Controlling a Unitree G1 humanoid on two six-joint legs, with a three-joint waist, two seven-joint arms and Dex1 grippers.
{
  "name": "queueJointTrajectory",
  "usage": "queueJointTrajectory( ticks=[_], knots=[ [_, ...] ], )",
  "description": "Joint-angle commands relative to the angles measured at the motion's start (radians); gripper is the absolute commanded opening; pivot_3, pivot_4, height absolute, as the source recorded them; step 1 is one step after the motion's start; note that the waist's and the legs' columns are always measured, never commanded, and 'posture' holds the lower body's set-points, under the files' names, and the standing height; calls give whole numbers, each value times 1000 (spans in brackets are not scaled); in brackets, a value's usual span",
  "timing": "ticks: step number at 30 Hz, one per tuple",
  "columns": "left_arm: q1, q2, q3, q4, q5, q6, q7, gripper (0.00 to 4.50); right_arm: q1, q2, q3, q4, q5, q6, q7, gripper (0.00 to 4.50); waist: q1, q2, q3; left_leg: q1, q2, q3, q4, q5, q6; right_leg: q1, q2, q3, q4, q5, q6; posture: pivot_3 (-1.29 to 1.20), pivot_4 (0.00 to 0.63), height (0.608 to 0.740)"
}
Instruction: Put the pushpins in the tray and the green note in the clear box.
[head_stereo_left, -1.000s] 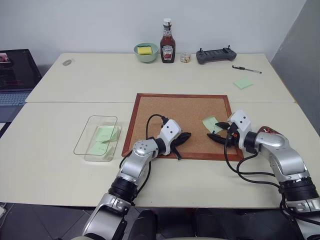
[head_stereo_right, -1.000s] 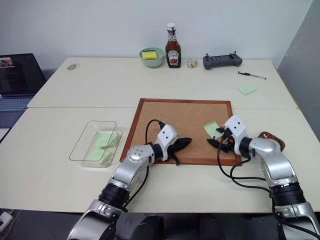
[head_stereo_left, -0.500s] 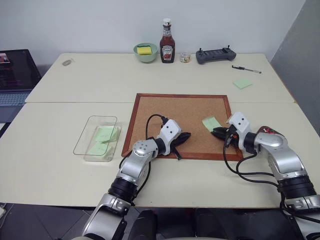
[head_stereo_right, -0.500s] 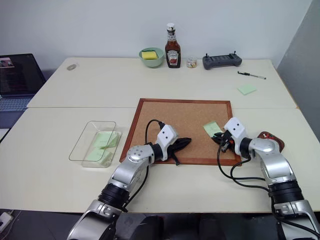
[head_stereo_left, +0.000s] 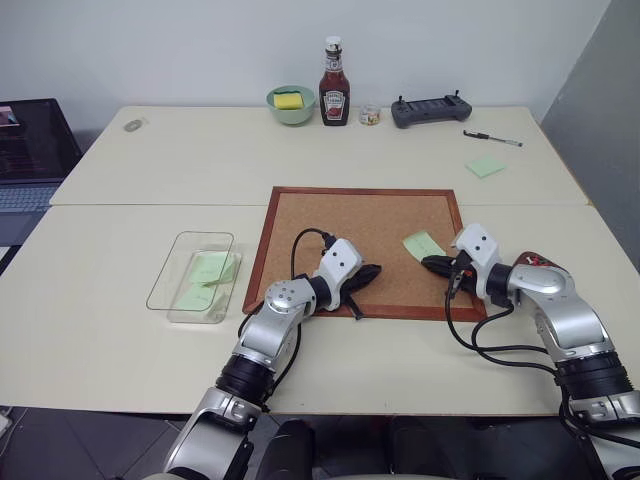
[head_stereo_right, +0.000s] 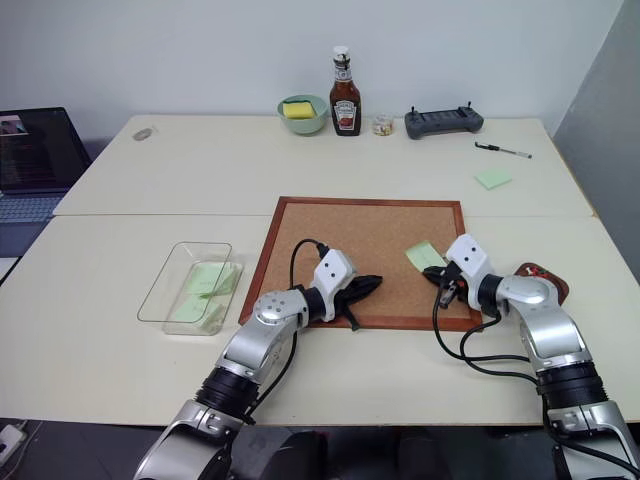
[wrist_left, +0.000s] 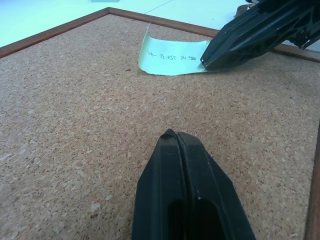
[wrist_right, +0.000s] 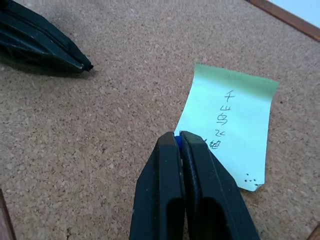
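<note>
Right claw (wrist_right: 179, 139) is pinched shut with a speck of blue pushpin (wrist_right: 176, 134) between its tips, at the near edge of the green note (wrist_right: 230, 127), which lies on the corkboard (head_stereo_left: 340, 225) with handwriting on it. Left claw (wrist_left: 176, 136) is closed on nothing, low over the cork, well apart from the note. Behind the right arm the reddish tray (head_stereo_left: 532, 262) sits on the table (head_stereo_left: 200, 170), mostly hidden. Left of the board the clear box (head_stereo_left: 195, 275) holds other green slips (head_stereo_left: 207, 272). Farther back stand a ketchup bottle (head_stereo_left: 334, 85) and a bowl (head_stereo_left: 291, 103).
</note>
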Motion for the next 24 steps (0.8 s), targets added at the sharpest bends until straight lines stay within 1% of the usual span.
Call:
queueJointTrajectory(
  ticks=[1,6,13,16,19,20,21,22,23,24],
  knots=[
    [26,-5,-30,19,14,22,-4,0,-13,2,-45,-65,30,-29,-2,55,0,0,0,0,0,0,0,0,0,0,0,0,0,0,0,0,150,740],
    [30,-1,-30,16,14,22,-5,0,-34,6,-78,-99,71,2,0,55,0,0,0,0,0,0,0,0,0,0,0,0,0,0,0,0,150,740],
    [28,-4,-28,19,9,20,-7,0,-41,-5,-93,-121,88,13,-3,55,0,0,0,0,0,0,0,0,0,0,0,0,0,0,0,0,150,740],
    [25,-13,-15,6,-16,34,-17,0,-39,-10,-88,-136,88,10,-3,55,0,0,0,0,0,0,0,0,0,0,0,0,0,0,0,0,150,740],
    [19,-20,14,-42,-63,87,-26,0,-37,-12,-83,-144,83,1,-4,55,0,0,0,0,0,0,0,0,0,0,0,0,0,0,0,0,150,740],
    [14,-19,25,-62,-76,106,-25,370,-36,-13,-80,-146,79,-3,-3,0,0,0,0,0,0,0,0,0,0,0,0,0,0,0,0,0,150,740],
    [10,-17,33,-80,-85,123,-24,416,-36,-15,-77,-148,75,-9,-2,0,0,0,0,-1,0,0,0,0,0,0,0,0,0,0,0,0,150,740],
    [7,-16,38,-91,-91,135,-24,703,-36,-15,-75,-148,72,-12,-2,0,0,0,0,-1,0,0,0,0,0,-1,0,0,0,0,0,0,150,740],
    [-1,-16,55,-121,-112,171,-19,842,-35,-16,-72,-149,68,-18,-1,0,0,0,0,-1,0,0,0,0,0,-1,0,0,0,0,0,0,150,740],
    [-11,-15,71,-155,-133,209,-12,1097,-35,-17,-69,-148,64,-24,-2,0,0,-1,1,-2,0,0,0,0,0,-2,0,0,0,0,0,0,150,740]
  ],
)
